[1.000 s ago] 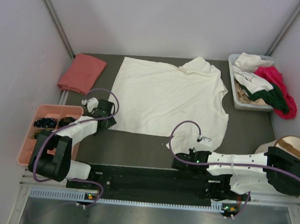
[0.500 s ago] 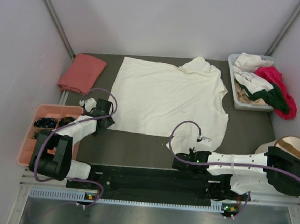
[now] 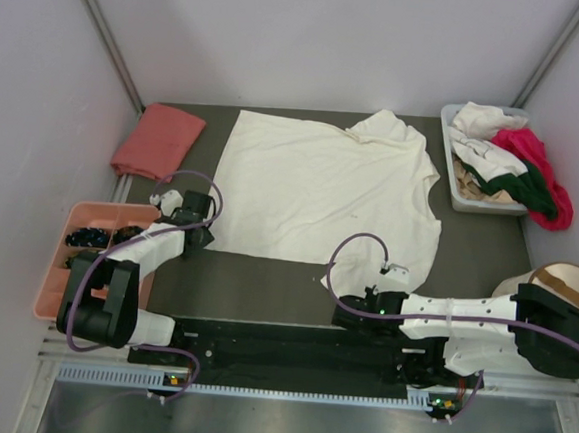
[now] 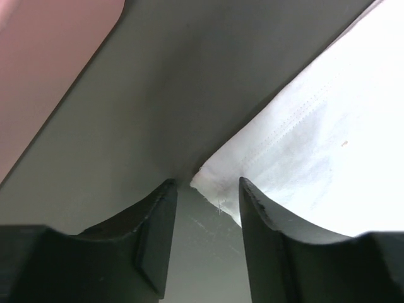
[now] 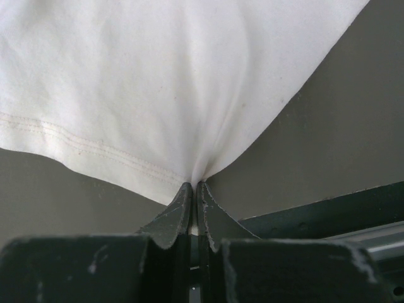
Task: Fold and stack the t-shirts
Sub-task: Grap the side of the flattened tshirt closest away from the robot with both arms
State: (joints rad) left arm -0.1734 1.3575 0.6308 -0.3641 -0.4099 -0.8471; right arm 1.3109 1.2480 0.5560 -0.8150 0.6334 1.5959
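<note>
A large cream-white t-shirt (image 3: 322, 189) lies spread flat on the dark table. My left gripper (image 3: 199, 236) sits low at its near left corner. In the left wrist view the left gripper (image 4: 206, 183) is open, and the shirt's corner (image 4: 211, 180) lies on the table right at its fingertips, ungripped. My right gripper (image 3: 339, 303) is at the near right corner; the right wrist view shows the right gripper (image 5: 194, 184) shut on the hem of the t-shirt (image 5: 164, 76), bunching the cloth. A folded salmon-pink t-shirt (image 3: 158, 141) rests at the far left.
A grey bin (image 3: 452, 184) at the far right holds white (image 3: 483, 121), magenta (image 3: 535, 156) and dark green (image 3: 538, 198) shirts spilling over its rim. A pink compartment tray (image 3: 51, 293) stands at the near left, a round beige pouch (image 3: 570, 284) at the near right. Walls close in on three sides.
My left gripper has crept slightly left and away from me at the shirt's near left corner. The right arm and the shirt have not moved.
</note>
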